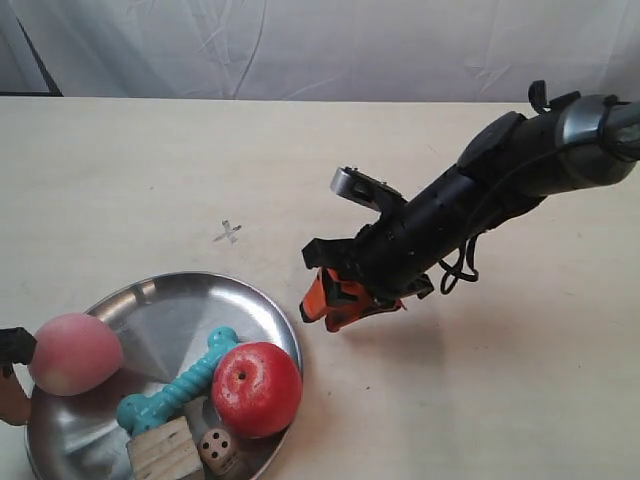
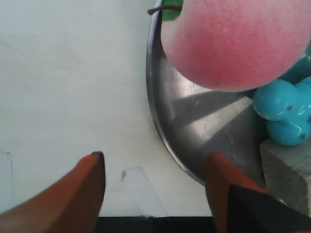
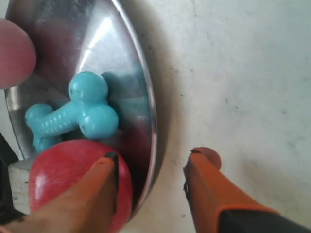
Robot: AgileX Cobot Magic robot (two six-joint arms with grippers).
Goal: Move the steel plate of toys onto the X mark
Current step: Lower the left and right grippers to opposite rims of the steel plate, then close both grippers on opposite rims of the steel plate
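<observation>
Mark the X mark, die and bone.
X mark (image 1: 228, 233), exterior view, crossing of its strokes.
Die (image 1: 218, 449), exterior view, its dotted face.
Bone (image 1: 183, 385), exterior view, middle of its shaft.

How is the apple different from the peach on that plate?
The apple is glossy deep red; the peach is matte, soft pink. In the exterior view the apple sits at the steel plate's right edge, the peach at its left. Both are round, similar-sized toys.

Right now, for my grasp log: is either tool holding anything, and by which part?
Nothing is held: the left tool and the right tool are open, each hovering near the rim of the shiny round steel plate.
</observation>
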